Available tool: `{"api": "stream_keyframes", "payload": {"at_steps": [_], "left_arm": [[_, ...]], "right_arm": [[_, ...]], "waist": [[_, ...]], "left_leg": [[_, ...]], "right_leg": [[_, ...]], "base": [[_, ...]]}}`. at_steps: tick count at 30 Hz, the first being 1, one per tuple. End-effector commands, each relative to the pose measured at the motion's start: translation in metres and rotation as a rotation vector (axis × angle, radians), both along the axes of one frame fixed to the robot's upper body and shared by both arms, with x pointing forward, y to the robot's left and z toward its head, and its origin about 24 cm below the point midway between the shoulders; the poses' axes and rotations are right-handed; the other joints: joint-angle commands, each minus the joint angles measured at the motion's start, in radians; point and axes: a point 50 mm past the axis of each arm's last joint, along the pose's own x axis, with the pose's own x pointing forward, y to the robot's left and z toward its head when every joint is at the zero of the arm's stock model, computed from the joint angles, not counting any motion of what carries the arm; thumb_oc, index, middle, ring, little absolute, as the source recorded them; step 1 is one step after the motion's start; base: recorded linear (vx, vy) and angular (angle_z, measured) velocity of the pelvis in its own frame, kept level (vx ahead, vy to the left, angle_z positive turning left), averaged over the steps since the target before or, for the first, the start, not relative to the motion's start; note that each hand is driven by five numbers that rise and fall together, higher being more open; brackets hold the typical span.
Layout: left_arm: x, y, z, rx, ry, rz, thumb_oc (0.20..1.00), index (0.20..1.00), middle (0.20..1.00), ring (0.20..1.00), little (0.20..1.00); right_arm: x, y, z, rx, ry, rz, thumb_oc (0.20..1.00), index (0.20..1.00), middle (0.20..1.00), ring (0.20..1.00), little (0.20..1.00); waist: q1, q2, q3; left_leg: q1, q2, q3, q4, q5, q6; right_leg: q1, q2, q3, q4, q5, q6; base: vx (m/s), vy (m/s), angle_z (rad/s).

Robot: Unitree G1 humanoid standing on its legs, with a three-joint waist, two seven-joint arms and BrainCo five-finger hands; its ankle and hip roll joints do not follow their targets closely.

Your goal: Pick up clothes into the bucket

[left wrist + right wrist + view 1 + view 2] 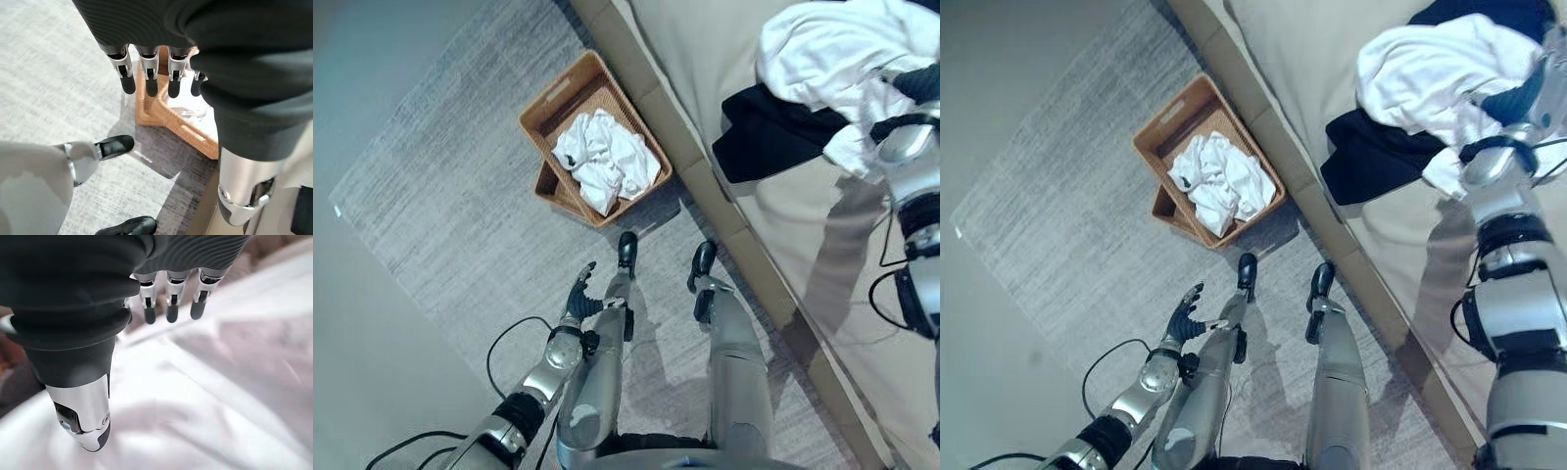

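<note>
**Right hand poised over the white garment on the bed**

The right hand (pixel 98 328) hangs just above a white garment (pixel 842 59) heaped on the bed (pixel 705 59). Its fingers (pixel 171 308) are straight and a little spread, holding nothing; white cloth lies directly under and ahead of the fingertips (I cannot tell whether any tip touches it yet). The heap runs broadly across the bed, its long side from the fingers away toward the bed's near edge, and 1 crumpled lobe hangs just beside the wrist. It looks soft, thick with folds, easy to bunch.

Tucked under it on the side toward the bed's edge is a dark garment (pixel 773 137), flatter and partly buried by the white one. Closing on the white cloth might drag this one along, I'd guess.

The bucket of the task is a woven brown basket (pixel 558 98) on the grey rug (pixel 440 196), well apart from the right fingers, off the bed's edge and down on the floor. It already holds 1 rumpled white cloth (pixel 607 157). A 2nd basket seems to sit nested beneath it.

The left hand (pixel 579 294) hangs low beside the robot with straight, relaxed fingers, empty; the basket lies just past its fingertips. The right hand is far nearer the clothes, so the grasp falls to it.
</note>
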Motion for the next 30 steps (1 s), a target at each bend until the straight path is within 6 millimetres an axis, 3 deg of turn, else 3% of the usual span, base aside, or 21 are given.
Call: {"api": "stream_keyframes", "payload": {"at_steps": [1,8,9,12,13,15,20,21,30], "left_arm": [[-0.003,0.000,-0.003,-0.009,0.004,0.028,1.000,1.000,1.000,1.000,1.000],[-0.001,0.004,-0.004,-0.062,0.023,0.081,1.000,1.000,1.000,1.000,1.000],[-0.003,0.004,-0.007,-0.062,0.041,0.079,1.000,1.000,1.000,1.000,1.000],[-0.001,0.000,-0.007,-0.088,0.051,0.073,1.000,1.000,1.000,1.000,1.000],[-0.001,-0.002,-0.007,-0.096,0.056,0.061,1.000,1.000,1.000,1.000,1.000],[0.001,-0.005,-0.004,-0.116,0.047,0.052,1.000,1.000,1.000,1.000,1.000],[0.005,-0.006,-0.001,-0.114,0.036,0.044,1.000,1.000,1.000,1.000,1.000],[0.010,-0.005,0.004,-0.110,0.015,0.049,1.000,1.000,1.000,1.000,1.000],[0.006,0.015,-0.002,-0.037,0.027,0.097,1.000,1.000,1.000,1.000,1.000]], "right_arm": [[-0.022,-0.028,0.038,-0.093,-0.019,-0.116,1.000,1.000,1.000,1.000,1.000],[-0.027,-0.031,0.072,-0.133,0.071,-0.136,1.000,1.000,1.000,1.000,1.000],[-0.026,-0.033,0.068,-0.132,0.117,-0.131,1.000,1.000,1.000,1.000,1.000],[-0.026,-0.037,0.065,-0.077,0.149,-0.107,1.000,1.000,1.000,1.000,1.000],[-0.025,-0.036,0.065,-0.071,0.160,-0.099,0.595,0.595,0.595,0.595,0.595],[-0.025,-0.038,0.063,-0.052,0.169,-0.100,0.200,0.200,0.200,0.200,0.200],[-0.021,-0.031,0.063,-0.045,0.140,-0.067,0.200,0.200,0.200,0.200,0.200],[-0.020,-0.025,0.070,-0.046,0.089,-0.038,0.200,0.200,0.200,0.200,0.200],[-0.019,0.024,0.112,-0.193,-0.160,0.166,0.200,0.200,0.200,0.200,0.200]], "waist": [[-0.009,0.032,-0.013],[-0.006,0.035,-0.013],[-0.008,0.029,-0.013],[-0.009,0.024,-0.013],[-0.009,0.025,-0.013],[-0.011,0.023,-0.013],[-0.017,0.016,-0.013],[-0.015,0.013,-0.013],[-0.047,-0.041,-0.013]], "left_leg": [[-0.004,0.031,-0.031,0.072,-0.069,-0.023],[-0.081,0.038,-0.022,0.073,-0.054,-0.032],[-0.065,0.036,-0.025,0.072,-0.077,-0.036],[-0.083,0.035,-0.027,0.077,-0.075,-0.037],[-0.089,0.034,-0.029,0.079,-0.075,-0.037],[-0.094,0.032,-0.031,0.085,-0.074,-0.038],[-0.088,0.031,-0.032,0.087,-0.075,-0.037],[-0.106,0.036,-0.032,0.086,-0.048,-0.036],[0.057,0.044,-0.032,0.075,-0.063,-0.041]], "right_leg": [[0.032,-0.026,0.048,-0.022,0.016,0.100],[-0.064,-0.021,0.061,0.002,0.018,0.096],[-0.061,-0.024,0.070,0.023,-0.019,0.103],[-0.082,-0.022,0.072,0.037,-0.024,0.101],[-0.085,-0.024,0.070,0.037,-0.025,0.100],[-0.089,-0.024,0.069,0.038,-0.026,0.099],[-0.080,-0.021,0.067,0.031,-0.022,0.099],[-0.088,-0.016,0.056,0.009,0.020,0.092],[0.106,-0.009,0.045,-0.060,0.037,0.098]], "base": [[0.00,-0.038,0.06],[0.00,-0.044,0.02],[0.06,-0.082,0.01],[0.02,-0.055,0.07],[-0.01,-0.072,0.06],[-0.02,-0.039,0.01],[-0.02,0.002,0.00],[-0.10,0.017,-0.01],[-0.04,0.017,-0.02]]}}
